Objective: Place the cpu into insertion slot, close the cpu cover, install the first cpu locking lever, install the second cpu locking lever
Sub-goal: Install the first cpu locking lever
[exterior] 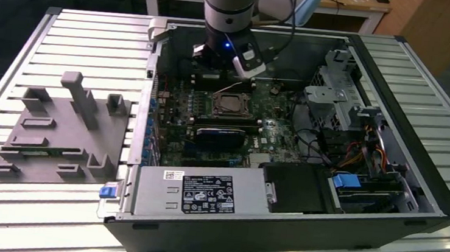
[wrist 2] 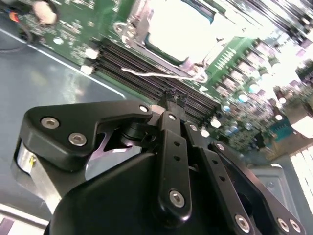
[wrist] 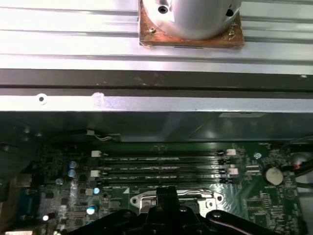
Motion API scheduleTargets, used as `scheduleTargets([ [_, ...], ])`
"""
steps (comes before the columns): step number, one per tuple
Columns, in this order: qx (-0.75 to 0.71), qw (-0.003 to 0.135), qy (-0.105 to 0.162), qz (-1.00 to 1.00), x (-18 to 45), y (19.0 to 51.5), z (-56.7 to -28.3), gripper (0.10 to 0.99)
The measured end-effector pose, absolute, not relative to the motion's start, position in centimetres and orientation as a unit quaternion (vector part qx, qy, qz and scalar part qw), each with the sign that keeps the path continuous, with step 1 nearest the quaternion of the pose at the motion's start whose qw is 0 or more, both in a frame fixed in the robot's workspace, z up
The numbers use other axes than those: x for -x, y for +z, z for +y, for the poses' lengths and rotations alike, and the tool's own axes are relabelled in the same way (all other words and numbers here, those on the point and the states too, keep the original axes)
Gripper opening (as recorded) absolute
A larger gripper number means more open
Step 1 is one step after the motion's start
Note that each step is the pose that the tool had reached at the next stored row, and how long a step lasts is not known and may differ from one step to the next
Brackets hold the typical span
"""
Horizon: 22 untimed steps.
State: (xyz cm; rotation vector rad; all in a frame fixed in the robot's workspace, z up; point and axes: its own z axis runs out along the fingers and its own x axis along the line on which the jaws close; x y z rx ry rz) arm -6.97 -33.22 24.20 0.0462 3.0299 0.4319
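The open computer case [exterior: 280, 238] lies on its side, with the arm reaching down into it. The motherboard [exterior: 277, 133] spreads beneath the gripper [wrist 2: 170, 100], whose fingers are pressed together with nothing visible between them. Black memory slots [wrist: 161, 166] run directly under the tips. Just ahead of the tips is the insertion slot [exterior: 214, 105], with the cpu [wrist 2: 178, 24] seated in it and the cpu cover [wrist 2: 139, 27] lying flat around it. A thin wire lever [wrist 2: 156, 75] lies between the tips and the slot.

insertion slot [wrist: 205, 199]: partly hidden behind the gripper [wrist: 166, 194]
slot centre, second wrist view: lost in glare
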Motion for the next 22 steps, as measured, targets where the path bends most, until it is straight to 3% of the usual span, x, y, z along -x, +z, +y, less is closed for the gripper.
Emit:
scheduleTargets([
  [8, -0.008, 0.089, 0.143, 0.986, 7.1, 24.0, -33.4, 0.102],
  [22, -0.014, 0.102, 0.142, 0.984, 7.2, 22.6, -33.3, 0.102],
])
